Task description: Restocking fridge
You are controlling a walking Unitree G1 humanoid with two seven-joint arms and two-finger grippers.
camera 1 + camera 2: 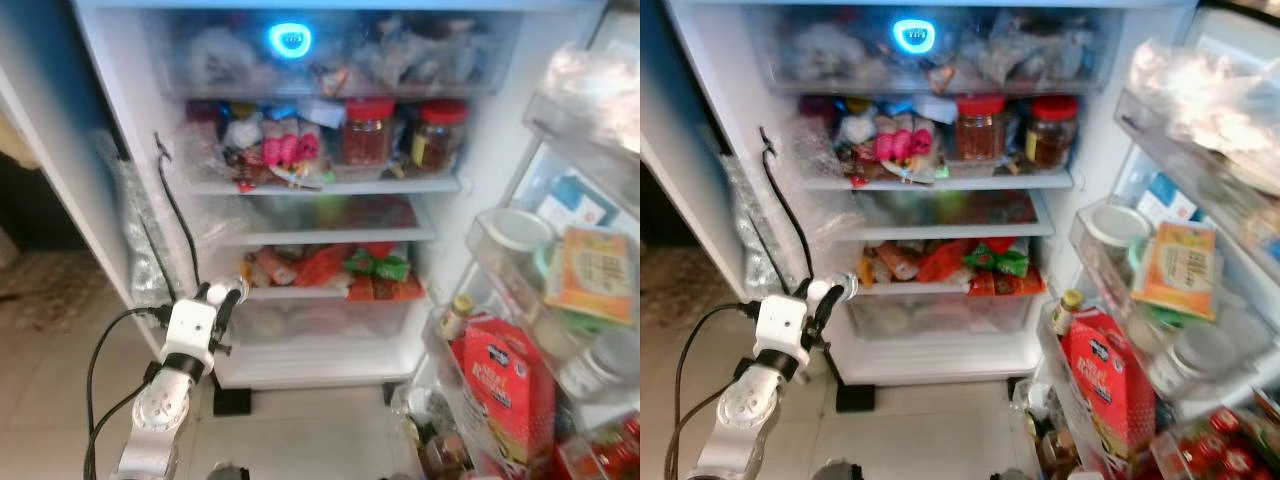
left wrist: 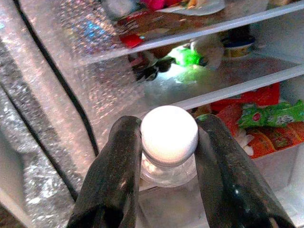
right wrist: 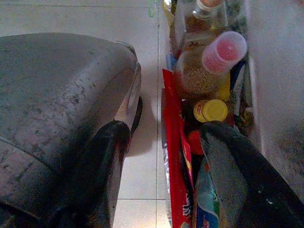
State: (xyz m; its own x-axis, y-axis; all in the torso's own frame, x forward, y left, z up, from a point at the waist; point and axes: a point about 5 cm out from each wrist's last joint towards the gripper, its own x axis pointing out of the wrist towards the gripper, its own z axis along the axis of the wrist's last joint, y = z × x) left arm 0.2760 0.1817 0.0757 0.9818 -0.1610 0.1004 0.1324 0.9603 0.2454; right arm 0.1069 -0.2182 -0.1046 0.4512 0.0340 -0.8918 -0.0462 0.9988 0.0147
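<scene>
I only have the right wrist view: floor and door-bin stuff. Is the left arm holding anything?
Observer: Yes. The left end effector is shut on a bottle with a white cap.
Operator: Where is it relative to the fridge?
Observer: At the lower left of the open fridge, beside the shelf of red and green packets.
Operator: What's higher up?
Observer: Two red-lidded jars on an upper shelf.

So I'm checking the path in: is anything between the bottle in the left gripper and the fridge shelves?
Nothing visible blocks it. The left gripper holds the white-capped bottle before the open fridge, and the shelf with red and green packets lies open ahead, though already crowded.
</scene>
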